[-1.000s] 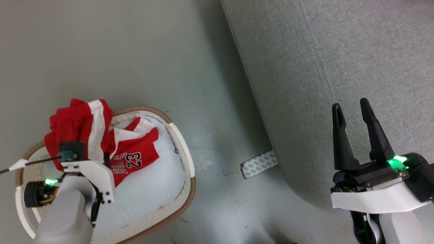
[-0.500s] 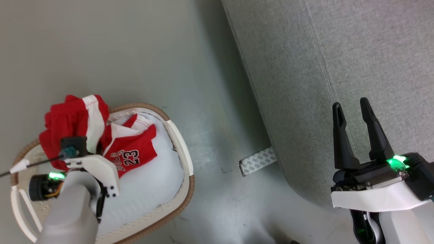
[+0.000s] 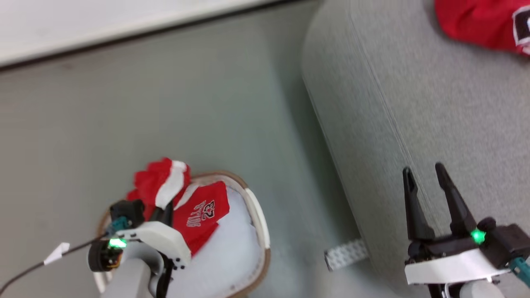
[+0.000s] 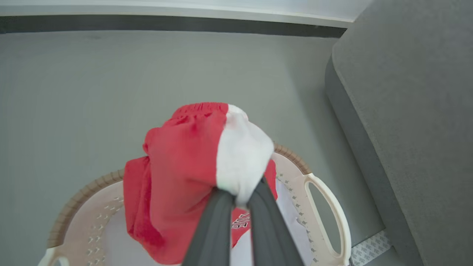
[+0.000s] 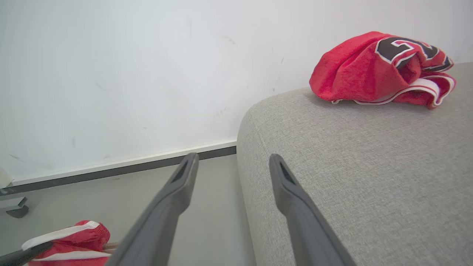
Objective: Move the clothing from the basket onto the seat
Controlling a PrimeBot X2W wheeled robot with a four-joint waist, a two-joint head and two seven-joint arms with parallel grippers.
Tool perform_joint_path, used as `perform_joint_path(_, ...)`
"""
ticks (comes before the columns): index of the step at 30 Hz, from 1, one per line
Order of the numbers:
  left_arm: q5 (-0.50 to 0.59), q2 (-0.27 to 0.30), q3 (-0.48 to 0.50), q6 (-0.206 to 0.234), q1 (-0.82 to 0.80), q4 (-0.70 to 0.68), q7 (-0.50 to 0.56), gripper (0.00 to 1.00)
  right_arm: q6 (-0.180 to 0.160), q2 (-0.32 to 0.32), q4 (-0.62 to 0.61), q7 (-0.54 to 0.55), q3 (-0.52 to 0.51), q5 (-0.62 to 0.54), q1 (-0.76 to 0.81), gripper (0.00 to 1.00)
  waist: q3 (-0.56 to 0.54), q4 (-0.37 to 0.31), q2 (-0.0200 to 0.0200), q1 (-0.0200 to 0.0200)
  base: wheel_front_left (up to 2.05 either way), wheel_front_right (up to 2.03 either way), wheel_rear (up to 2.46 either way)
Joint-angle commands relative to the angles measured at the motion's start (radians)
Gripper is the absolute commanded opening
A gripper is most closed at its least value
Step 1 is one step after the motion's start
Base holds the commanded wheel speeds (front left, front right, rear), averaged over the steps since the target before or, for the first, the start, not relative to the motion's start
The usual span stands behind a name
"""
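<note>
My left gripper (image 4: 240, 197) is shut on red shorts with a white stripe (image 4: 199, 155), held bunched above the cream basket (image 4: 325, 207). The same shorts (image 3: 163, 186) hang over the basket's far rim (image 3: 256, 215) at the lower left of the head view. A red part of them with the numerals 23 (image 3: 203, 215) lies inside the basket. Another red garment (image 5: 380, 70) rests on the light-grey seat (image 5: 369, 166), far corner; its edge (image 3: 480, 20) appears top right in the head view. My right gripper (image 3: 422, 176) stands open over the seat's (image 3: 414, 103) near edge, holding nothing.
Grey floor (image 3: 186, 116) separates the basket from the seat. A white wall with a dark baseboard (image 5: 122, 168) runs behind. A patterned strip (image 3: 345, 253) lies on the floor by the seat's base. A thin cable with a white tag (image 3: 58, 252) trails left of my left wrist.
The head camera has tilted up, so the wall and the garment on the seat have come into view. My left gripper has lifted the shorts higher above the basket. The right gripper stays open.
</note>
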Motion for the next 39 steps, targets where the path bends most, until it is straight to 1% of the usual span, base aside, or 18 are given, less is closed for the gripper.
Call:
perform_joint_path(1,-0.013,-0.008,0.002,-0.006,0.05,-0.053,-0.001,0.0,-0.002,-0.003,0.012,0.0,-0.004,-0.017,0.028,1.0,-0.15,0.101,0.0,0.0,0.0,0.0,0.0)
perform_joint_path(5,-0.026,-0.022,-0.013,-0.015,0.113,-0.171,-0.001,0.0,-0.002,-0.002,0.036,0.0,-0.016,-0.032,0.067,1.0,-0.245,0.144,0.0,0.0,0.0,0.0,0.0)
perform_joint_path(11,-0.04,-0.026,-0.043,-0.018,0.178,-0.314,0.002,0.0,-0.002,-0.003,0.056,0.001,-0.02,-0.047,0.114,1.0,-0.354,0.177,0.0,0.0,0.0,0.0,0.0)
perform_joint_path(15,-0.057,-0.025,-0.052,-0.019,0.202,-0.432,0.03,0.0,-0.002,-0.002,0.061,0.001,-0.013,-0.058,0.138,1.0,-0.402,0.187,0.0,0.0,0.0,0.0,0.0)
perform_joint_path(20,-0.067,-0.01,-0.067,-0.025,0.23,-0.599,0.098,0.0,-0.002,-0.002,0.067,0.001,-0.013,-0.066,0.177,1.0,-0.461,0.196,0.0,0.0,0.0,0.0,0.0)
perform_joint_path(24,-0.07,0.007,-0.074,-0.026,0.24,-0.742,0.166,0.0,-0.002,-0.002,0.065,0.001,-0.007,-0.072,0.197,1.0,-0.486,0.202,0.0,0.0,0.0,0.0,0.0)
perform_joint_path(30,-0.085,0.027,-0.095,-0.035,0.236,-0.927,0.259,0.0,-0.002,-0.002,0.061,0.001,0.035,-0.069,0.218,1.0,-0.525,0.2,0.0,0.0,0.0,0.0,0.0)
perform_joint_path(34,-0.092,0.034,-0.103,-0.031,0.233,-1.014,0.308,0.0,-0.002,-0.002,0.058,0.001,0.052,-0.064,0.223,1.0,-0.543,0.195,0.0,0.0,0.0,0.0,0.0)
perform_joint_path(39,-0.099,0.03,-0.112,-0.019,0.248,-1.068,0.333,0.0,-0.002,-0.005,0.047,0.001,0.064,-0.076,0.221,1.0,-0.55,0.19,0.0,0.0,0.0,0.0,0.0)
